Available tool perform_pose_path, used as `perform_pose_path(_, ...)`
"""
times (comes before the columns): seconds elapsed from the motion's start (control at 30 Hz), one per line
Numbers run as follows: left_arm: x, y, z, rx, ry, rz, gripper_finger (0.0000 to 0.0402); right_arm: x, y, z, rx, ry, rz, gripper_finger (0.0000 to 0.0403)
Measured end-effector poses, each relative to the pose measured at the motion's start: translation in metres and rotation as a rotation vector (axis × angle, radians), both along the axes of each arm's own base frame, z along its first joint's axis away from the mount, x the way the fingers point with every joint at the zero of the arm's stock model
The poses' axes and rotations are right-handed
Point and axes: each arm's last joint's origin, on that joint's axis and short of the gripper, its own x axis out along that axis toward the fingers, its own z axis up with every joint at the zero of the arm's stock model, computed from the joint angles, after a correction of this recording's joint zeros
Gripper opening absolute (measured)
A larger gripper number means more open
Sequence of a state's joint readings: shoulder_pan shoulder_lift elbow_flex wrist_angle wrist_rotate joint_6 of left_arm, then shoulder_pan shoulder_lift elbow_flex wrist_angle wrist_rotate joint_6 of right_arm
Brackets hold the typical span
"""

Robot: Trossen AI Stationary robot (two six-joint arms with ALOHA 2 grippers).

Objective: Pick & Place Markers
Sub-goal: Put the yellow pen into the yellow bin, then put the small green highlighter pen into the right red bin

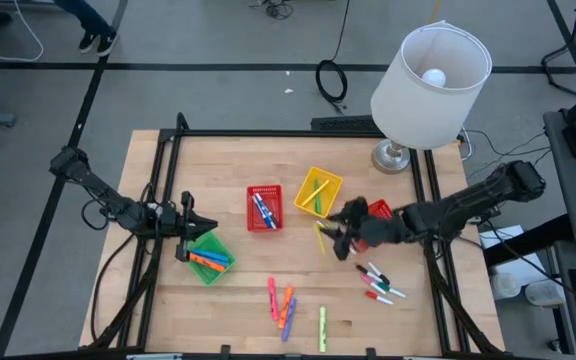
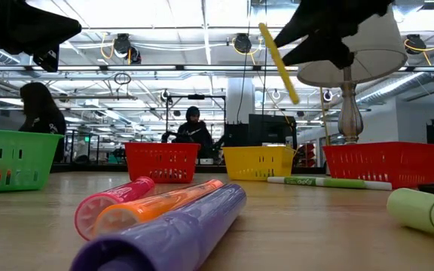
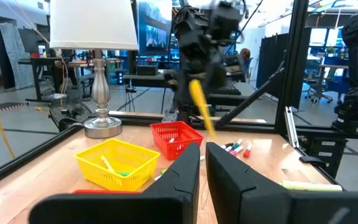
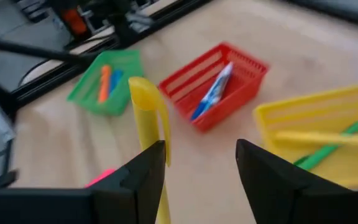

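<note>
Mid-sort, roughly half done by my read. My right claw (image 1: 340, 232) is up off the bench (image 1: 238, 300), right of centre, just short of the yellow basket (image 1: 317, 192). A yellow marker (image 4: 146, 124) sits against one finger; the other finger stands clear of it with a gap showing in the right wrist view, so I can't call it a firm grip. In the low view the marker hangs tilted in the air under the claw, so it is at least being carried. My left claw (image 1: 186, 228) hovers by the green basket (image 1: 208, 258) near the left edge, fingers almost together, nothing between them. Already binned: orange and blue markers (image 1: 209, 259) in the green basket, blue and white ones (image 1: 262, 209) in the red basket (image 1: 264, 208) at mid bench, a green marker (image 4: 328, 138) plus something yellow in the yellow basket. A second red basket (image 1: 379, 210) sits behind my right arm, contents hidden. Still loose on the bench: a pink/orange/purple cluster (image 1: 282, 302) and a pale green highlighter (image 1: 322, 328) near the front edge, and a bunch of white-barrelled pens (image 1: 378, 284) toward the front right. Likely next: yellow marker goes in the yellow basket, then clear the front.
</note>
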State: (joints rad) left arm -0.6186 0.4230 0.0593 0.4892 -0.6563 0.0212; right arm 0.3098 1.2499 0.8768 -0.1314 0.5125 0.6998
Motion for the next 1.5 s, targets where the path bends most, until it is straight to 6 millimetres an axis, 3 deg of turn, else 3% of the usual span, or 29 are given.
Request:
perform_pose_path(0.23,0.000,0.000,0.000,0.001,0.000,0.000,0.0037,0.005,-0.067,0.006,-0.019,0.026,-0.085,0.0185)
perform_pose_path(0.47,0.000,0.000,0.000,0.024,0.001,0.002,0.0037,0.004,-0.121,-0.010,0.037,0.125,-0.238,0.0185)
perform_pose_path(0.77,0.000,0.000,0.000,0.038,0.004,0.020,0.0037,0.019,-0.142,-0.051,0.103,0.284,-0.214,0.0183)
perform_pose_path(0.9,0.000,0.001,0.000,0.050,0.005,0.031,0.0037,0.024,-0.144,-0.058,0.080,0.334,-0.198,0.0158)
perform_pose_path(1.1,0.000,0.001,0.000,0.059,0.006,0.032,0.0037,0.038,-0.140,-0.039,0.033,0.288,-0.145,0.0101)
perform_pose_path(1.27,0.000,0.001,-0.002,0.070,0.023,0.031,0.0037,0.046,-0.136,-0.015,0.004,0.300,-0.105,0.0083)
perform_pose_path(1.37,0.000,0.001,-0.002,0.063,0.025,0.030,0.0037,0.052,-0.126,0.014,-0.041,0.296,-0.040,0.0080)
perform_pose_path(1.5,0.000,0.001,-0.003,0.064,0.029,0.030,0.0037,0.053,-0.092,0.076,-0.182,0.133,0.126,0.0073)
